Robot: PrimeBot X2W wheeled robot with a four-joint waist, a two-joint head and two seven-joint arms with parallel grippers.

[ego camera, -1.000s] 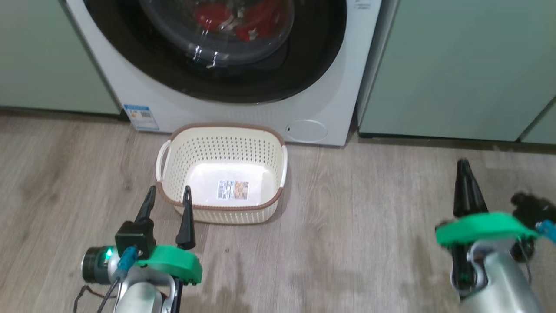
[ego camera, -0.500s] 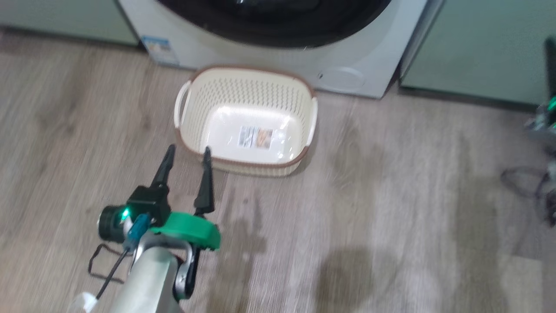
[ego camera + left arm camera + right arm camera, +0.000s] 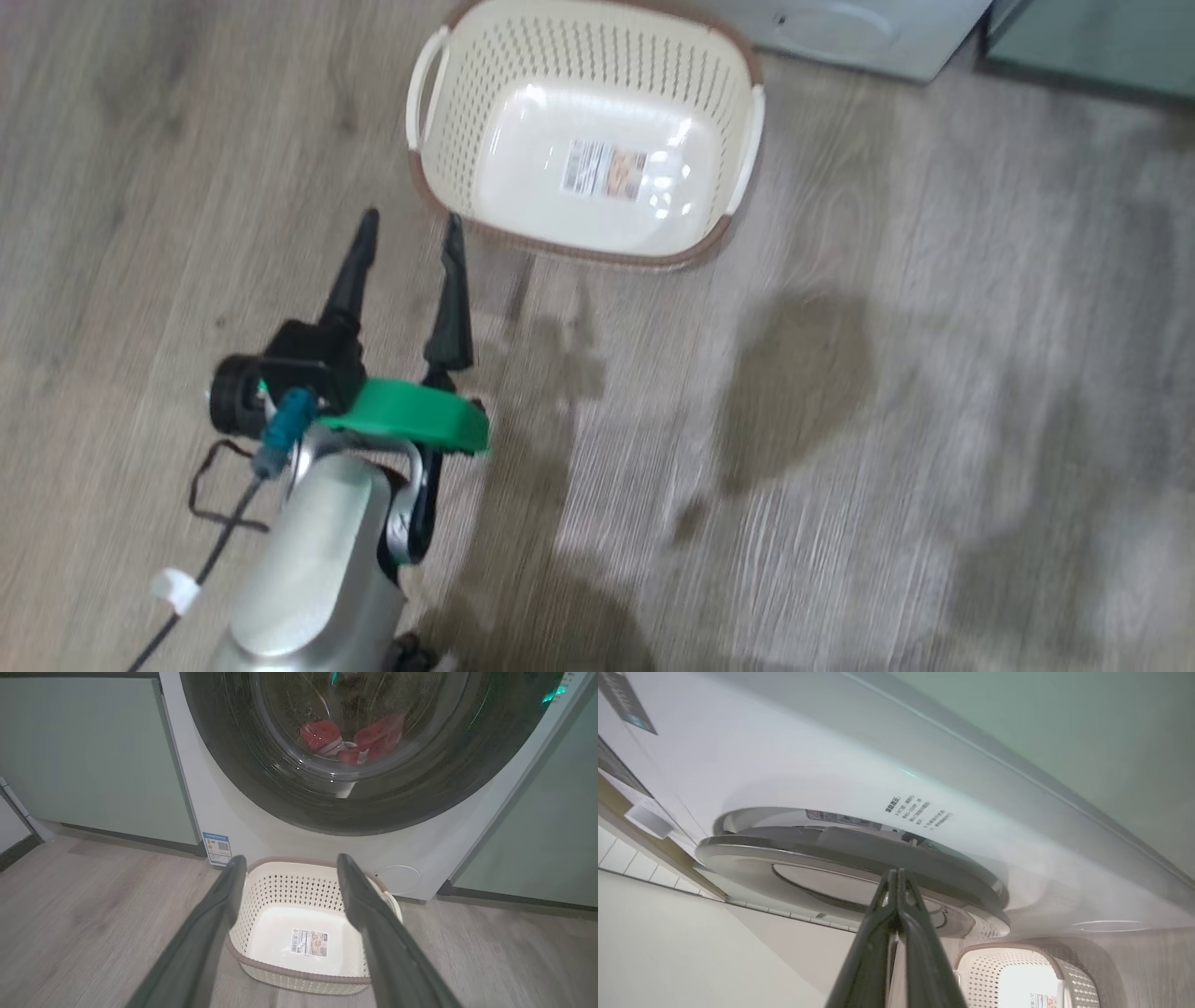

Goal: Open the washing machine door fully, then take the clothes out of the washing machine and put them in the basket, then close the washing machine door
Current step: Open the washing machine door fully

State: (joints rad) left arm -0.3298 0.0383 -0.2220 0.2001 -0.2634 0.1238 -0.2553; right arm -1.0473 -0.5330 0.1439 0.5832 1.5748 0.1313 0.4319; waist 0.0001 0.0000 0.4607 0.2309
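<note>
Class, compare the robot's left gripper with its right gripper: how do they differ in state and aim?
The left gripper is open, fingers spread; the right gripper is shut, fingers pressed together. The left gripper points toward the basket, the right gripper at the washing machine door. Both have dark fingers and hold nothing.

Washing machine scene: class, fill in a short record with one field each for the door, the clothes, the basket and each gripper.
door: washing machine door stands ajar, with a gap between it and the washing machine
clothes: red clothes lie inside, behind the door's window
basket: basket stands on the floor in front of the machine, empty but for a paper label
left gripper: left gripper open, holds nothing, pointing toward the basket
right gripper: right gripper shut, tips at the door's rim; contact cannot be told
</note>
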